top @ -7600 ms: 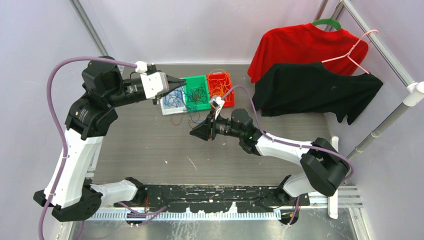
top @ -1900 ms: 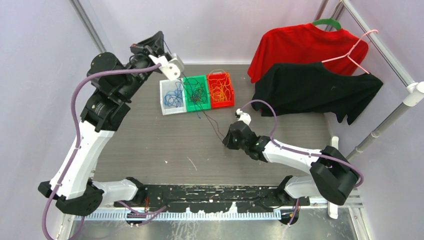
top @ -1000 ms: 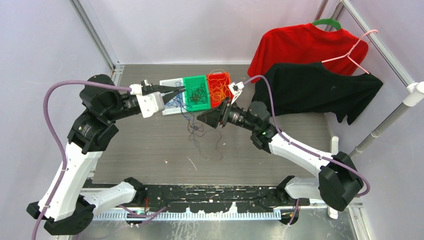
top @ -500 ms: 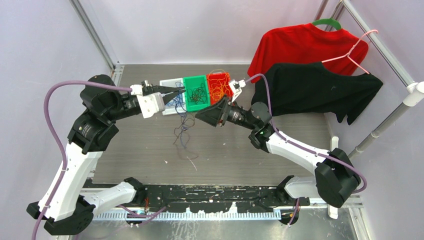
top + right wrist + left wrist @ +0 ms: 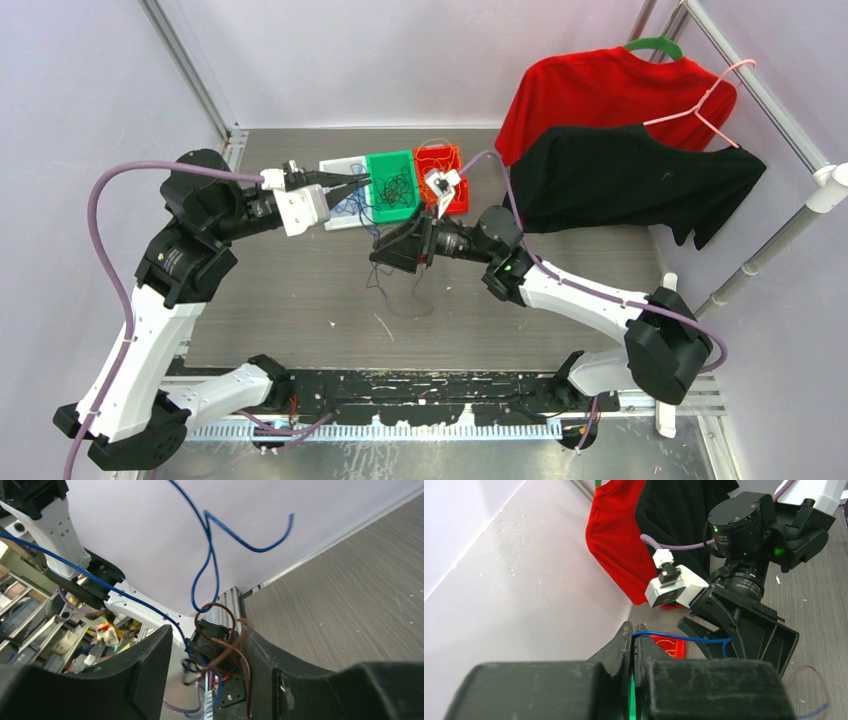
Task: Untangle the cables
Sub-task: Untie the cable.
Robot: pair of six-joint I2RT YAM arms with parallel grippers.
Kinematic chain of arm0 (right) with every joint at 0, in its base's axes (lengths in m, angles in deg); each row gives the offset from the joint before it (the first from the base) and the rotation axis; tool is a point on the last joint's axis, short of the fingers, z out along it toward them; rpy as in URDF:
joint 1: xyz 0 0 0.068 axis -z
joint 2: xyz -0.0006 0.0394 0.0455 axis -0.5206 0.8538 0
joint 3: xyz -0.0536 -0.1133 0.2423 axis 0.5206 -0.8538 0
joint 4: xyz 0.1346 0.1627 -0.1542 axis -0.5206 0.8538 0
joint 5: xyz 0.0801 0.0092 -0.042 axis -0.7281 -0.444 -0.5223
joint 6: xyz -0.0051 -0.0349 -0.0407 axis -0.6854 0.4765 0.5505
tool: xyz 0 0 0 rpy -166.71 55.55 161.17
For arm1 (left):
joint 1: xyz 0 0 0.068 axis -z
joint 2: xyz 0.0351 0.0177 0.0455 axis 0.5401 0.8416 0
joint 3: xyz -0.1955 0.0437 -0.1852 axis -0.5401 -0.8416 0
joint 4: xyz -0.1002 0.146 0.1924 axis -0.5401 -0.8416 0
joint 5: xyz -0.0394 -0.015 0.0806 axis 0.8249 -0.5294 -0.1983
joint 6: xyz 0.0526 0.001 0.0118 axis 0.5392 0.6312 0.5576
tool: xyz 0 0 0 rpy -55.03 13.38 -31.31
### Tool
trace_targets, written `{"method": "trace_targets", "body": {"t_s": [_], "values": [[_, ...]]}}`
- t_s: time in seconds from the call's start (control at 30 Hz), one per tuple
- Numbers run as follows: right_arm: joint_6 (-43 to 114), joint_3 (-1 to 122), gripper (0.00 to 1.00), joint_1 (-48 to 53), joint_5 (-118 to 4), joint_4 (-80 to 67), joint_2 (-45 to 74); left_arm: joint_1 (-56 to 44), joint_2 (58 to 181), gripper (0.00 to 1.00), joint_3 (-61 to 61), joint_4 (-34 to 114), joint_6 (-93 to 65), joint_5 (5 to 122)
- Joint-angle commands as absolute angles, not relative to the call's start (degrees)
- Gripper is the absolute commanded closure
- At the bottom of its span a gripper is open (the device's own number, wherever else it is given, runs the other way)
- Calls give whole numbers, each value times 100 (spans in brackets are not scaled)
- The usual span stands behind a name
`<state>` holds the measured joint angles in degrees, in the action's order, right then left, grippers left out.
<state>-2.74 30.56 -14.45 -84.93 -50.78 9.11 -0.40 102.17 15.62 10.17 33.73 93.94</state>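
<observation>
My left gripper (image 5: 357,183) hovers over the trays, shut on one end of a blue cable (image 5: 684,639). That strand hangs slack across to my right gripper (image 5: 384,256). The right gripper (image 5: 207,645) stands open, with a small knot of brown cable (image 5: 225,630) and blue cable (image 5: 210,545) lying between its fingers, the brown loops resting against one finger (image 5: 265,655). Loose ends of the cables (image 5: 385,285) dangle below it toward the table. More cables lie sorted in the white tray (image 5: 334,214), green tray (image 5: 378,162) and red tray (image 5: 459,195).
A red shirt (image 5: 600,95) and a black shirt (image 5: 630,180) hang on hangers from a rail (image 5: 760,95) at the back right, with a pink wire hanger (image 5: 700,110) over them. Walls close in the left and back sides.
My right gripper has risen, carrying the dangling cables with it. The left gripper has stayed still, shut on the blue cable.
</observation>
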Motion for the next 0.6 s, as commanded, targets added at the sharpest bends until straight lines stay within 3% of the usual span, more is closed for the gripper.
{"method": "trace_targets", "body": {"t_s": [0.0,0.1,0.33,0.57], "values": [[-118,3522,44,-1580,-8511,-5332,1121,-29,10231,100,1750,1203,3216,9409],[-149,3692,44,-1621,-8255,-5405,1348,-26,10247,100,1790,1213,3102,9407],[175,3949,57,-1644,-7239,-5012,1617,-26,10260,100,1958,1210,2810,9428],[401,3663,62,-1644,-7177,-4470,1496,-20,10217,100,2211,1089,3171,9389]]}}
